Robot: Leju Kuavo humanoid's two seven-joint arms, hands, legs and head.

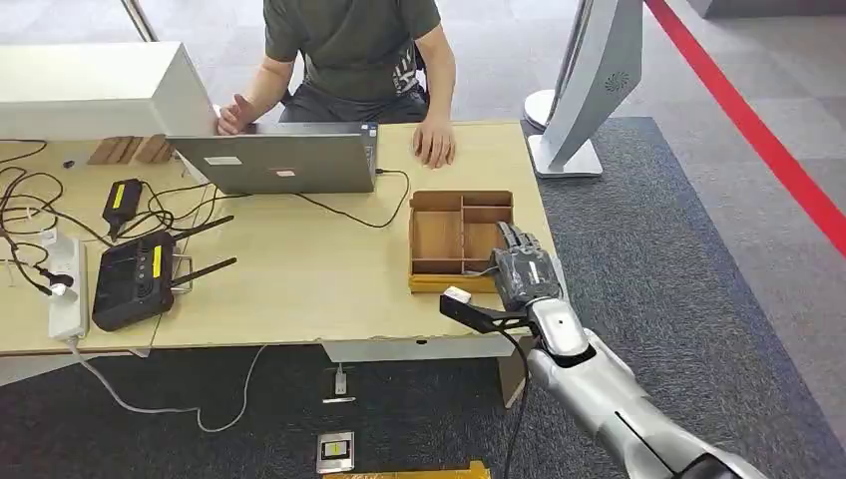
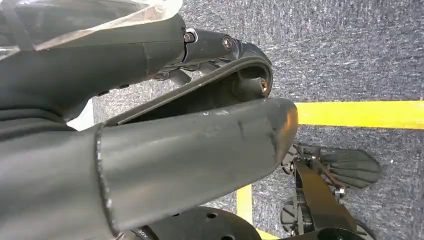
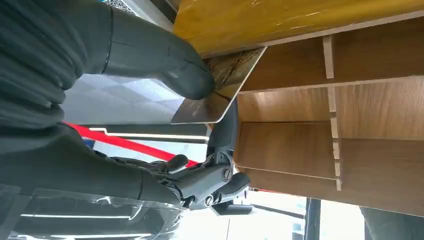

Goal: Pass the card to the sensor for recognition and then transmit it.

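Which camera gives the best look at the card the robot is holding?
The right wrist view: the card sits large and close there, pinched under the right hand's thumb beside the wooden box. In the head view the hand hides it. The left wrist view faces the carpet.

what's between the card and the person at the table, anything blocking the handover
Nothing visible blocks it. The right hand pinches the card over the wooden tray; beyond the tray is bare tabletop up to the person's hand.
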